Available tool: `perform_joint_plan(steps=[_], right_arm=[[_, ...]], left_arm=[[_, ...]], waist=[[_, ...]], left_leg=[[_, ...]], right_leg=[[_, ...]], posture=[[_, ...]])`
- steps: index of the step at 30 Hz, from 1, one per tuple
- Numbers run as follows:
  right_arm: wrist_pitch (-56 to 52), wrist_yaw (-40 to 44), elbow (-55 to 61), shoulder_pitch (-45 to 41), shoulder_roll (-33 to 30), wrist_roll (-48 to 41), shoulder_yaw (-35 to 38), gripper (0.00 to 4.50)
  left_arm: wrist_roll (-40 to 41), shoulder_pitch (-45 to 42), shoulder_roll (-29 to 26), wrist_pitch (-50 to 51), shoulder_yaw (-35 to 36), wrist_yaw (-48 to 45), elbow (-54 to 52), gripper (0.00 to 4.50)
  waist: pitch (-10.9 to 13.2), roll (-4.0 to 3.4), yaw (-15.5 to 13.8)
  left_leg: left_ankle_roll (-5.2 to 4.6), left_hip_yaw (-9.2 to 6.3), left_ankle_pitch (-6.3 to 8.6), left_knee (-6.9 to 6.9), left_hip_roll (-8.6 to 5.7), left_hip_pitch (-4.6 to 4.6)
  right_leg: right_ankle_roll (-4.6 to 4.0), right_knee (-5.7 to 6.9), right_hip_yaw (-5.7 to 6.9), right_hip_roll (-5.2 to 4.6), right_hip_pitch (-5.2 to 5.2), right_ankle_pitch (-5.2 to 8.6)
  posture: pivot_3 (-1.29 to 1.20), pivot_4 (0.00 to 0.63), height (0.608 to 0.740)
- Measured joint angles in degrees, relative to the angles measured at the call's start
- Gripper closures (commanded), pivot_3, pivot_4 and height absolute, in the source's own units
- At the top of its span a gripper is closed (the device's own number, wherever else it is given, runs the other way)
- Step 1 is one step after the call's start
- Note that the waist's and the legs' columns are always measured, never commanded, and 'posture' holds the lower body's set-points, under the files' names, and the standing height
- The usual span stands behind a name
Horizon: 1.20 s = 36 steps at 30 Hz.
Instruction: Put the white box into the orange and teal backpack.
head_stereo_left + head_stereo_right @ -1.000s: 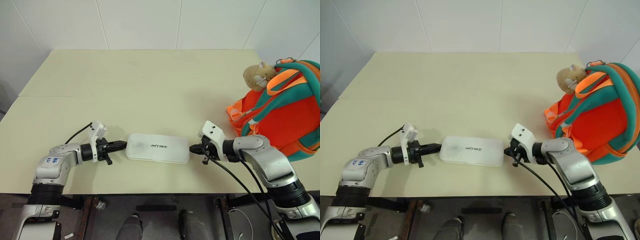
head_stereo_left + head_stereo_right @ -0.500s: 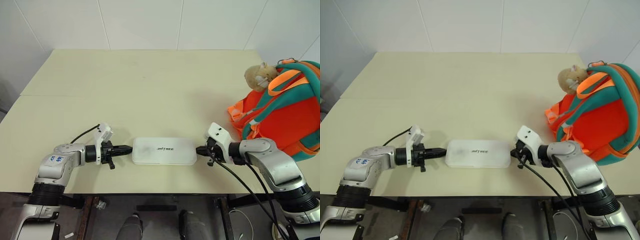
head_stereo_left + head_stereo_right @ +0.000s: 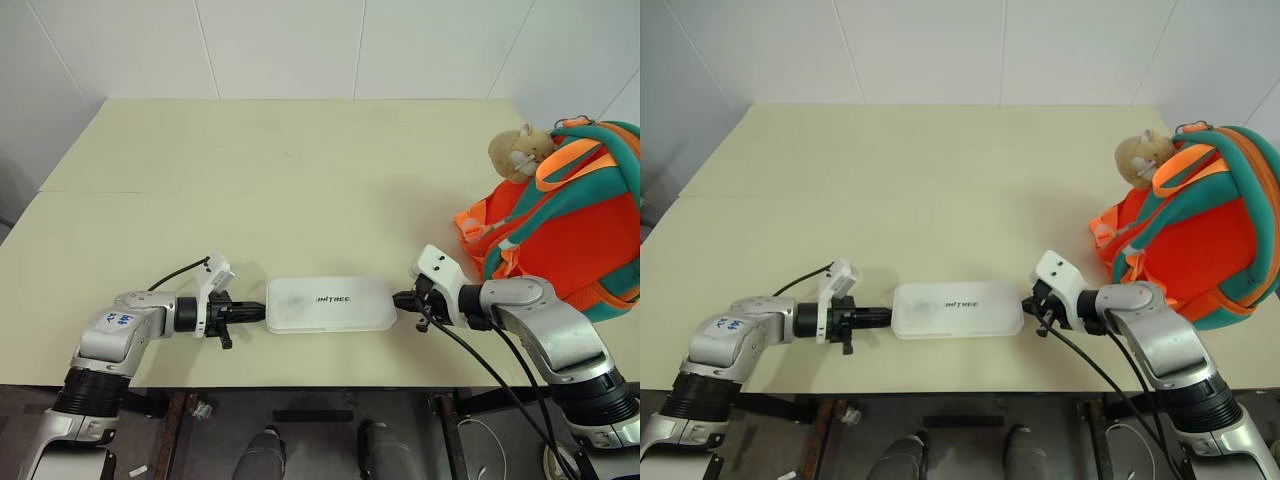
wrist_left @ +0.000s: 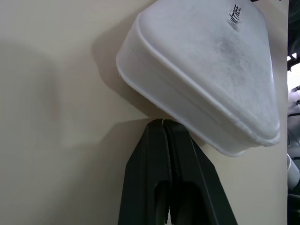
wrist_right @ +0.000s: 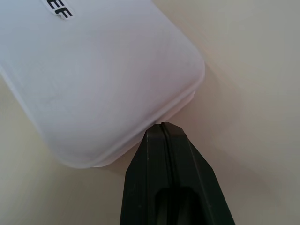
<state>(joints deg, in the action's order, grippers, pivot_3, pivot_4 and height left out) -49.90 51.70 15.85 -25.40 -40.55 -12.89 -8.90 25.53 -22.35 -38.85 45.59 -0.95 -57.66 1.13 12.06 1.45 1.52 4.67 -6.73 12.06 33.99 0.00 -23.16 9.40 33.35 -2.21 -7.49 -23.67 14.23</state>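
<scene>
The white box (image 3: pixel 328 304) lies flat near the table's front edge, dark lettering on its lid. My left gripper (image 3: pixel 259 311) is shut, its closed tips pressed against the box's left end (image 4: pixel 161 115). At the box's right end my right gripper (image 3: pixel 398 298) is also shut, tips touching that end (image 5: pixel 161 121). Neither gripper holds anything; the box sits squeezed between the two tips. The orange and teal backpack (image 3: pixel 570 220) stands at the table's right edge, a tan plush toy (image 3: pixel 517 152) on its top.
The cream table (image 3: pixel 300 180) stretches wide and bare behind the box. Its front edge runs just below both grippers. White tiled walls rise behind the table. The backpack's straps (image 3: pixel 474 225) hang toward the box side.
The box has turned from slightly slanted to level and shifted a little to the right. My left gripper followed it rightward; the right gripper backed off slightly to the right.
</scene>
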Motion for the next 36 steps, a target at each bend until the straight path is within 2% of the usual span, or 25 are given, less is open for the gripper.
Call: perform_joint_plan(steps=[5,12,15,18,22,25,26,33,34,36], right_arm=[[1.91,0.02,-0.93,-0.01,-1.16,0.14,0.0,4.5],[4.0,0.03,-2.86,-0.03,-3.25,0.26,0.16,4.5],[5.13,0.04,-3.82,-0.07,-3.78,0.41,0.24,4.5],[6.26,-0.21,-5.05,-0.28,-3.95,0.7,0.56,4.5],[7.37,-0.84,-6.16,-1.24,-4.16,0.84,1.46,3.64],[7.43,-1.09,-6.46,-1.38,-4.56,0.86,2.42,2.53],[7.43,-1.15,-6.46,-1.43,-4.56,0.85,2.42,2.31],[7.4,-1.32,-6.32,-1.44,-4.56,0.85,2.42,0.01],[7.38,-1.35,-6.32,-1.43,-4.56,0.85,2.42,0.0],[7.36,-1.41,-6.29,-1.43,-4.56,0.84,2.42,0.0]], left_arm=[[0.53,0.42,0.05,-0.79,0.78,-0.47,-0.11,4.45],[0.89,1.77,-2.59,-1.24,1.66,-0.67,-0.32,4.45],[0.31,2.37,-3.87,-1.59,1.72,-0.65,-0.32,4.45],[-0.46,2.39,-5.1,-3.6,1.67,-1.24,-0.11,4.45],[-0.24,0.19,-5.36,0.3,2.06,0.19,1.58,3.61],[0.49,-1.87,-5.22,4.97,2.8,2.54,1.76,2.59],[1.08,-2.36,-5.07,6.56,3.16,3.03,1.82,2.41],[6.58,-6.88,-6.32,23.76,4.84,4.71,1.87,0.32],[7.35,-7.34,-6.94,25.66,4.88,4.66,1.83,0.03],[8.59,-8.12,-7.12,28.48,5.26,4.78,1.87,0.03]], waist=[[0.0,0.0,0.0],[0.0,0.0,0.09],[0.0,0.0,0.05],[0.0,0.0,0.05],[0.0,0.0,0.05],[0.0,0.0,0.05],[0.0,0.0,0.06],[0.0,0.0,0.27],[0.0,0.0,0.34],[0.0,0.0,0.31]], left_leg=[[0.0,0.0,0.0,0.0,0.0,-0.01],[0.0,0.0,0.0,0.0,0.0,-0.01],[0.0,0.0,0.0,0.0,0.0,-0.01],[0.0,0.0,0.0,0.01,0.0,-0.01],[0.0,0.0,0.0,0.05,0.0,-0.01],[-0.01,0.0,0.0,0.05,0.0,0.01],[-0.01,0.0,0.0,0.05,0.0,0.02],[-0.01,0.0,0.0,0.07,0.0,0.06],[-0.01,0.0,0.0,0.07,0.0,0.06],[-0.01,0.0,0.0,0.06,0.0,0.07]], right_leg=[[0.0,0.0,0.0,0.0,0.0,0.0],[-0.03,0.0,0.0,0.0,-0.01,0.02],[-0.68,0.0,0.0,0.0,-0.01,0.37],[-0.69,0.02,0.0,0.0,-0.01,0.37],[-0.66,0.06,0.0,0.0,0.0,0.36],[-0.52,0.11,0.0,0.01,0.0,0.3],[-0.5,0.12,0.0,0.01,0.0,0.29],[-0.33,0.2,-0.01,0.02,-0.01,0.25],[-0.31,0.21,-0.01,0.02,-0.01,0.26],[-0.29,0.21,-0.01,0.02,-0.01,0.27]], posture=[[0.0,0.15,0.74],[0.0,0.15,0.74],[0.0,0.15,0.74],[0.0,0.15,0.74],[0.0,0.15,0.74],[0.0,0.15,0.74],[0.0,0.15,0.74],[0.0,0.15,0.74],[0.0,0.15,0.74],[0.0,0.15,0.74]])
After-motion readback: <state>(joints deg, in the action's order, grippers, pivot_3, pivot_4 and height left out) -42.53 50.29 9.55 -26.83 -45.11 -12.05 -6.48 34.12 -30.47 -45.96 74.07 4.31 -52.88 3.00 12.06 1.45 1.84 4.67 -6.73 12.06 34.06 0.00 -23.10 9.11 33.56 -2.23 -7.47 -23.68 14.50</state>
